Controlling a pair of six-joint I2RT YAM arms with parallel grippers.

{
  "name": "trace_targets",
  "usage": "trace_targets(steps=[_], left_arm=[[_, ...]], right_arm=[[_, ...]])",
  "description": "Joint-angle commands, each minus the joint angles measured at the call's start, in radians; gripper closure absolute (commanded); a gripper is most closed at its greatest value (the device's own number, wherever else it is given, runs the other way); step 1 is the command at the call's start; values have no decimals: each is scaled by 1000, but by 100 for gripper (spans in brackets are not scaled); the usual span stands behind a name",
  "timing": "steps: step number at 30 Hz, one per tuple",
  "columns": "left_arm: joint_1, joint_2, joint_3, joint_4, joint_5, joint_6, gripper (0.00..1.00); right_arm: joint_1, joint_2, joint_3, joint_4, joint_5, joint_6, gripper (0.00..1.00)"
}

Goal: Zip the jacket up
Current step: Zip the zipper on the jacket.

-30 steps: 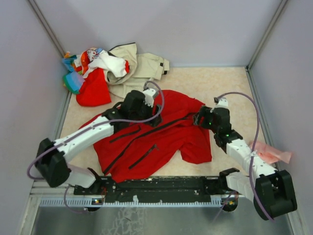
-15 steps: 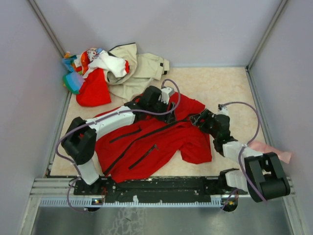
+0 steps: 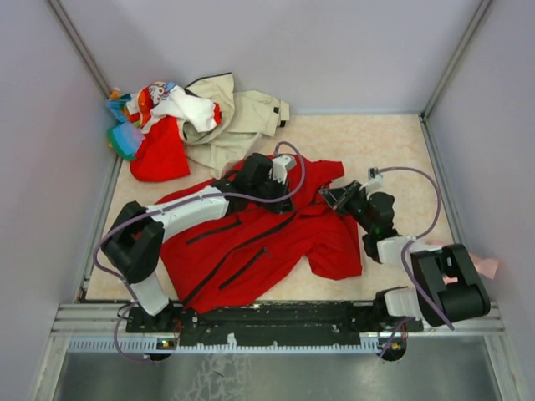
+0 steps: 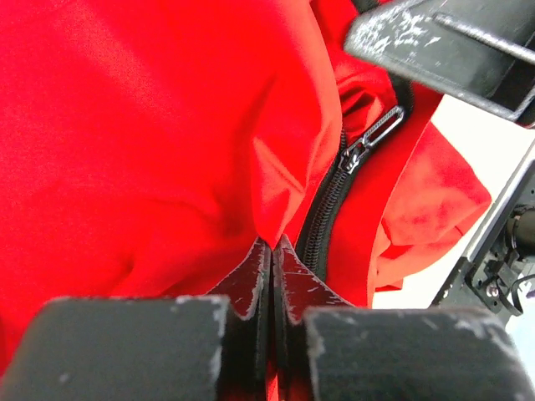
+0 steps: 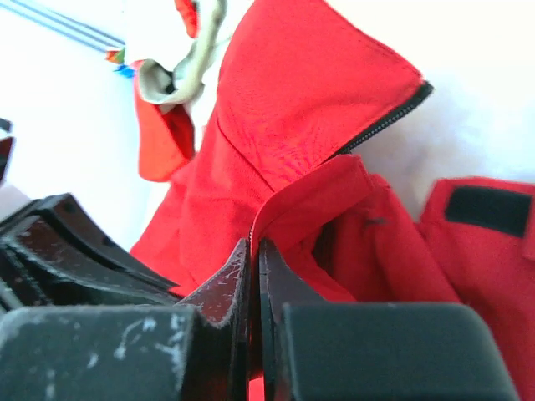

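The bright red jacket [image 3: 251, 242] lies spread in the middle of the table, its black front zipper [image 3: 251, 242] running diagonally. My left gripper [image 3: 282, 194] holds the jacket's upper part above the table. In the left wrist view the left gripper [image 4: 273, 242] is shut on a fold of the red jacket [image 4: 150, 125] just left of the zipper teeth [image 4: 328, 209]; the metal zipper pull [image 4: 372, 138] lies a little ahead. My right gripper [image 3: 328, 195] is at the jacket's right side, near the left one. In the right wrist view the right gripper [image 5: 253, 244] is shut on the jacket's red edge [image 5: 309, 180].
A heap of clothes fills the back left corner: a beige jacket [image 3: 238, 117], a plain red garment [image 3: 159, 154] and colourful pieces [image 3: 155, 100]. A pink item [image 3: 472, 263] lies by the right wall. Grey walls enclose the table on three sides.
Both grippers have gone from open to shut on the jacket's fabric. The right gripper has shifted left toward the left gripper, and the right arm has reached slightly farther from its base.
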Motion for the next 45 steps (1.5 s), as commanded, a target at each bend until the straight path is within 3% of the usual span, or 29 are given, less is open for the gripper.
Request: trace_targets(steps=[1, 8, 12, 18, 26, 28, 36, 45], left_arm=[[26, -101, -59, 54, -25, -28, 100], [91, -379, -243, 172, -75, -89, 100], [94, -504, -344, 184, -103, -88, 100], [94, -611, -456, 136, -139, -99, 100], [94, -662, -611, 193, -112, -160, 100], [92, -666, -627, 186, -117, -152, 100], [77, -698, -637, 151, -147, -123, 100], [38, -717, -618, 131, -198, -101, 100]], right_arm=[[16, -136, 96, 74, -68, -62, 100], [97, -297, 211, -98, -99, -222, 100], [127, -363, 186, -168, -71, -242, 91], [143, -509, 73, -336, 30, -254, 83], [250, -529, 35, -570, 115, -328, 87], [279, -541, 50, -610, 155, -347, 81], [309, -479, 222, -699, 260, -341, 44], [360, -241, 419, -762, 402, -325, 37]])
